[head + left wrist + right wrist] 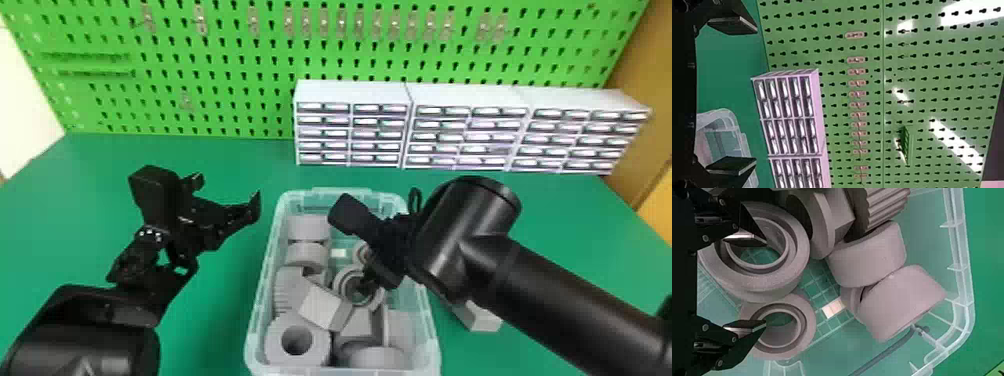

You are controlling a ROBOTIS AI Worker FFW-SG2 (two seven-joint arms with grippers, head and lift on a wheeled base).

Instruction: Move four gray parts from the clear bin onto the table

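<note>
Right claw spread within clear bin edges

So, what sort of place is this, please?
Probably a workshop: a green pegboard stands behind the green table, white cabinets with small drawers sit at the back, and a clear bin holds gray parts.

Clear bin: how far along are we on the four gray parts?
Done: at least one; a gray part sits on the table, right of the clear bin. In hand: nothing; right gripper open at the ring-shaped parts, left gripper open, empty. Left: probably up to three; right arm may hide others.
</note>
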